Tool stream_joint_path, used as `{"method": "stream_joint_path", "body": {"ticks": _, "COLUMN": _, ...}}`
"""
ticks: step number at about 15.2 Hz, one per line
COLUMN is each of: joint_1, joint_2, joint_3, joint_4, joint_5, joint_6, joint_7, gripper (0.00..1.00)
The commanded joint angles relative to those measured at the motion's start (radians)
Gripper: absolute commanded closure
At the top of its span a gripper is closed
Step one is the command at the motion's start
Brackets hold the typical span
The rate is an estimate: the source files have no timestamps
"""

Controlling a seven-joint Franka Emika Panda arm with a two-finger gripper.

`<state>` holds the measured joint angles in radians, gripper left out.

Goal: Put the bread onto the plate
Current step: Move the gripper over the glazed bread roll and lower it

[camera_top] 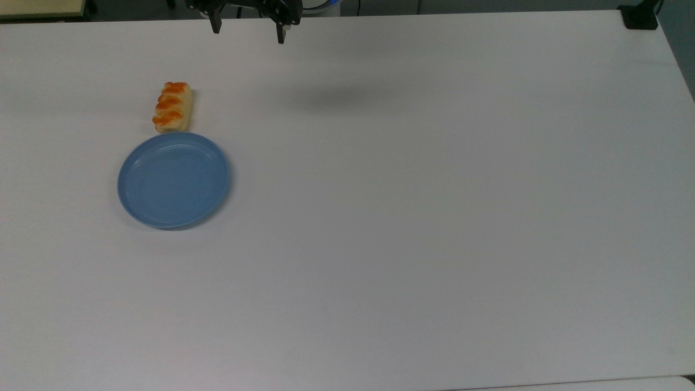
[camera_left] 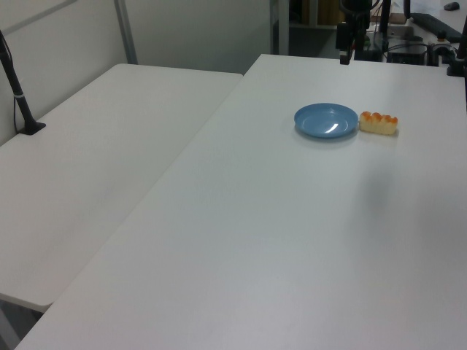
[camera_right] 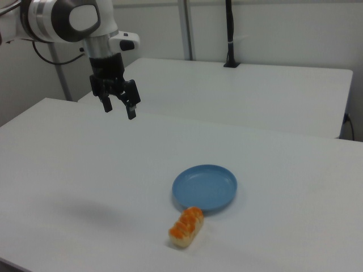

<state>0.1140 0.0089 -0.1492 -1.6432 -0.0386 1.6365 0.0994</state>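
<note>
A Franka arm's two-finger gripper (camera_right: 118,108) hangs in the air above a white table (camera_top: 412,217), its black fingers (camera_right: 131,111) spread wide apart and pointing down — nothing is held between them and nothing touches them. In the top view the gripper (camera_top: 248,31) sits at the table's far edge, at the upper margin of the picture; in the left view it (camera_left: 346,55) appears small and dark at the table's far end.

The bread (camera_right: 186,227), a pale-yellow roll with orange glazed patches, lies flat on the table well apart from the gripper. In the right view it rests below the gripper and toward the right view's right; in the top view the bread (camera_top: 172,107) lies below the gripper and toward the top view's left. The blue plate (camera_right: 205,187) sits on the table just beside one end of the roll — whether the rim and the bread touch cannot be told. The plate carries nothing. In the top view the plate (camera_top: 174,181) lies farther from the gripper than the bread does, directly below the roll; in the left view the plate (camera_left: 326,120) and the bread (camera_left: 379,122) sit side by side, below the gripper, the roll on the left view's right.

A faint shadow (camera_top: 336,98) marks the table surface below the gripper in the top view, toward the top view's right.
</note>
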Motion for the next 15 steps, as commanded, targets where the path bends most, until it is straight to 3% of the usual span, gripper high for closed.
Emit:
{"method": "stream_joint_path", "body": {"ticks": 1, "joint_1": -0.020, "joint_2": -0.014, "joint_3": -0.006, "joint_4": -0.007, "joint_5": 0.003, "joint_6": -0.009, "joint_7": -0.062, "gripper": 0.00}}
{"method": "stream_joint_path", "body": {"ticks": 5, "joint_1": -0.100, "joint_2": -0.018, "joint_3": -0.006, "joint_4": -0.006, "joint_5": -0.047, "joint_6": -0.014, "joint_7": -0.254, "gripper": 0.00}}
{"method": "stream_joint_path", "body": {"ticks": 10, "joint_1": -0.279, "joint_2": -0.020, "joint_3": -0.009, "joint_4": -0.075, "joint_5": -0.067, "joint_6": -0.012, "joint_7": -0.506, "gripper": 0.00}}
{"method": "stream_joint_path", "body": {"ticks": 13, "joint_1": -0.344, "joint_2": -0.012, "joint_3": -0.009, "joint_4": -0.197, "joint_5": -0.067, "joint_6": 0.018, "joint_7": -0.538, "gripper": 0.00}}
{"method": "stream_joint_path", "body": {"ticks": 15, "joint_1": -0.362, "joint_2": -0.009, "joint_3": -0.010, "joint_4": -0.372, "joint_5": -0.084, "joint_6": 0.171, "joint_7": -0.529, "gripper": 0.00}}
